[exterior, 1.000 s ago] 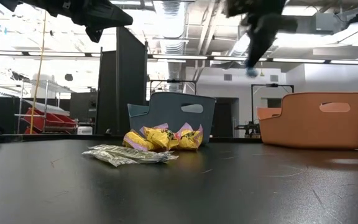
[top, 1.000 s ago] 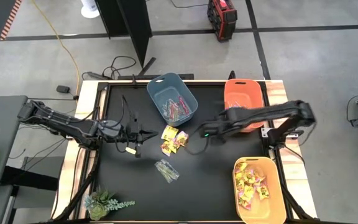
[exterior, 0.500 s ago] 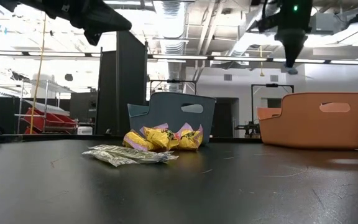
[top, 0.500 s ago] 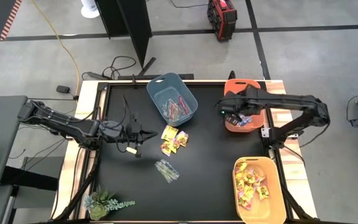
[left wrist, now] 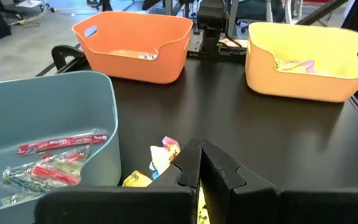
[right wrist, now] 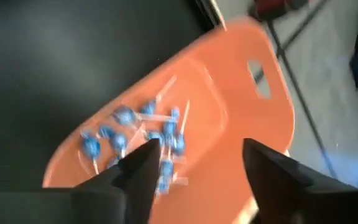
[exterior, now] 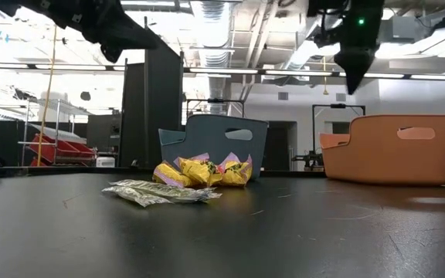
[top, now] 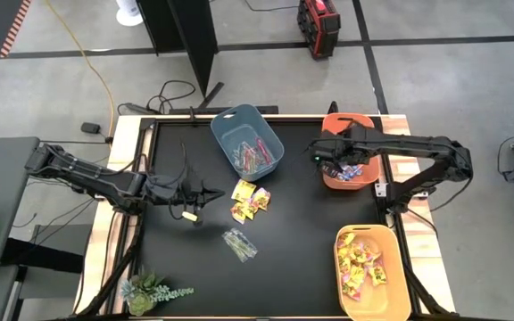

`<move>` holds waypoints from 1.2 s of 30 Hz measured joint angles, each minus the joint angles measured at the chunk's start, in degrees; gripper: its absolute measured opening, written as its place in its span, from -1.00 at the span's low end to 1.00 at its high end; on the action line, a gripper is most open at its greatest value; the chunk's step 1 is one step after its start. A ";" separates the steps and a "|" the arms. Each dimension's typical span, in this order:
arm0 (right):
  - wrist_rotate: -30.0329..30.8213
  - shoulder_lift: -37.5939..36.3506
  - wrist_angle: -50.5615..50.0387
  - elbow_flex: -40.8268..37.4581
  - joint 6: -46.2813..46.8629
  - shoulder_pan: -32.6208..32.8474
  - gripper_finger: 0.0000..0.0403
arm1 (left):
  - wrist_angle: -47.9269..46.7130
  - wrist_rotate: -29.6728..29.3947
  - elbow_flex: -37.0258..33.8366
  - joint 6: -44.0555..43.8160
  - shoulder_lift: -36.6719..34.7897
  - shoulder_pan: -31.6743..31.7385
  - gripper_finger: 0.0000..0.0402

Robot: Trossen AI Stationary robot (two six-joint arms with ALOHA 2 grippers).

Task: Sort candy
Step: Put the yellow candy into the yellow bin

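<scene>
Loose candy lies mid-table: yellow packets [top: 250,199] [exterior: 199,171] and clear-wrapped sticks [top: 239,243] [exterior: 161,191]. More candy fills three bins: pinkish sticks in the blue-grey bin [top: 230,125] [left wrist: 55,99], blue lollipops [right wrist: 135,134] in the orange bin [top: 364,129] [right wrist: 247,130], yellow packets in the yellow bin [top: 400,285]. My right gripper [right wrist: 197,165] [top: 331,168] hangs open above the orange bin's left part, with nothing between its fingers. My left gripper [left wrist: 199,149] [top: 205,192] hovers shut and empty, left of the loose yellow packets.
The blue-grey bin stands at the far middle, the orange bin at the far right and the yellow bin at the near right corner. A small plant [top: 145,290] sits at the near left corner. Bare black tabletop [top: 302,259] lies between the loose candy and the right-hand bins.
My right gripper has swung from beside the loose yellow packets toward the table's right and far side, ending above the orange bin. A small blue thing at its fingertips a second ago no longer shows there.
</scene>
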 joint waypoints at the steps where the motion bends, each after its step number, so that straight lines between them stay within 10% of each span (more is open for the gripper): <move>1: -0.15 0.00 2.36 0.00 -1.52 1.08 0.30 | -0.55 0.00 0.00 0.00 0.00 0.00 -0.99; 17: -14.11 14.70 44.20 0.08 -19.76 20.70 0.40 | -5.28 -8.32 0.00 0.93 2.84 1.03 -0.74; 36: -18.33 33.94 56.54 0.09 -24.54 16.15 0.39 | -4.92 -8.44 0.02 0.17 2.82 1.03 -0.72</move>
